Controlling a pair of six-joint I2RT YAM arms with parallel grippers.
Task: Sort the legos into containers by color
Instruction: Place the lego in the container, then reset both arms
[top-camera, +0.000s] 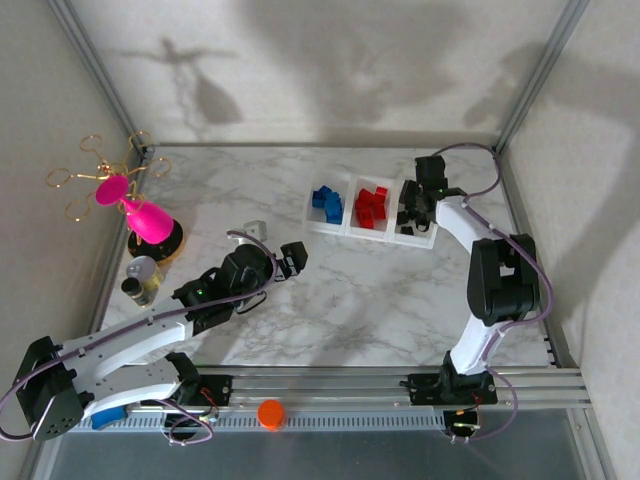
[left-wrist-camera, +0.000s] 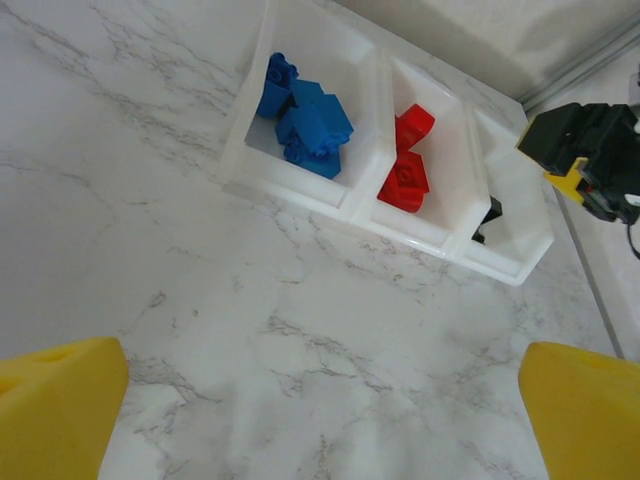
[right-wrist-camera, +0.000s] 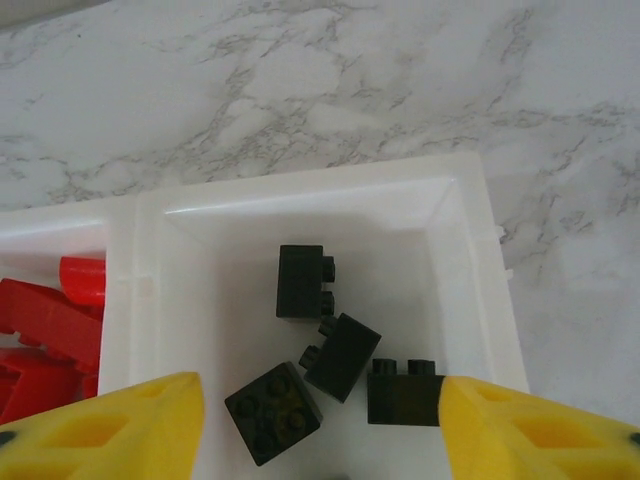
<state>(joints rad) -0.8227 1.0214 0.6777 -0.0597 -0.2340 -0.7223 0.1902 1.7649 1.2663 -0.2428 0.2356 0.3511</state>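
Three joined white containers (top-camera: 343, 231) stand in a row at the back of the table. The left one holds blue legos (top-camera: 327, 203), the middle one red legos (top-camera: 372, 207), the right one black legos (top-camera: 410, 218). My right gripper (right-wrist-camera: 320, 432) hangs open just above the black bin, its yellow fingers (right-wrist-camera: 120, 430) either side of several black bricks (right-wrist-camera: 340, 355) lying loose on the bin floor. One brick (right-wrist-camera: 400, 392) lies close to the right finger. My left gripper (left-wrist-camera: 320, 420) is wide open over bare marble, well short of the bins (left-wrist-camera: 290, 190), holding nothing.
A pink cone cup (top-camera: 148, 220) with a gold wire piece and a small bottle sit on the left side. An orange ball (top-camera: 270, 413) rests on the front rail. Cage walls close in the back and sides.
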